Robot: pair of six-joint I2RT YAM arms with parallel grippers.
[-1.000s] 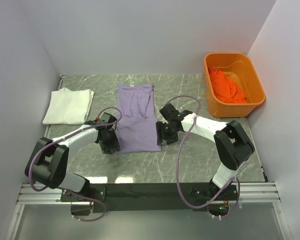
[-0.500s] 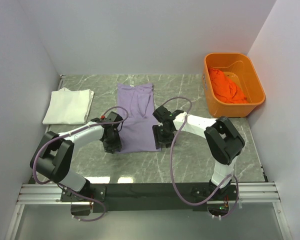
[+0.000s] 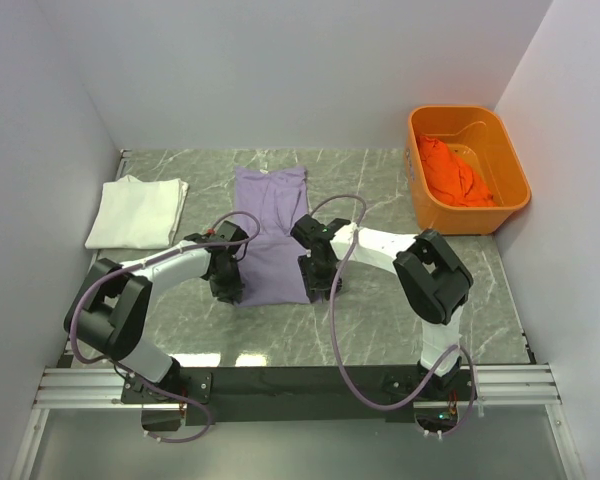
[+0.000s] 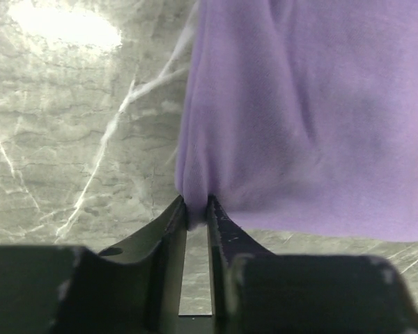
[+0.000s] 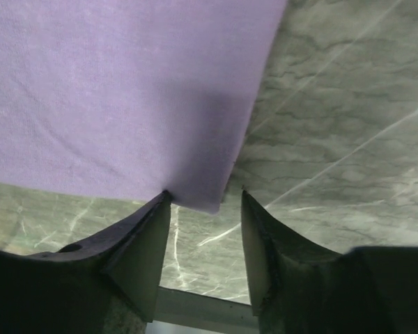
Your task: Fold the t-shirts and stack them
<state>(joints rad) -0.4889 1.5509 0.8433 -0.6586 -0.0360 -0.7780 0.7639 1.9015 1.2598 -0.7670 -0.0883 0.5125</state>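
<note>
The lavender-purple t-shirt [image 3: 271, 225] lies lengthwise on the marble table [image 3: 380, 320], narrowed by folds. My left gripper [image 3: 228, 288] pinches its near left corner; in the left wrist view the fingers [image 4: 174, 223] are shut on a bunched fold of purple cloth [image 4: 299, 125]. My right gripper [image 3: 318, 283] sits at the near right corner, where its jaws [image 5: 202, 202] stand open around the corner of the purple cloth [image 5: 125, 90]. The white t-shirt [image 3: 137, 211] lies folded at the left. The orange t-shirt [image 3: 453, 170] is crumpled in the tub.
An orange plastic tub [image 3: 468, 169] stands at the back right against the wall. White walls close in the table on three sides. A metal rail [image 3: 300, 385] with the arm bases runs along the near edge.
Both grippers have moved slightly inward at the purple shirt's near corners, and the shirt's lower part has narrowed. The left jaws have closed on the cloth; the right jaws have narrowed.
</note>
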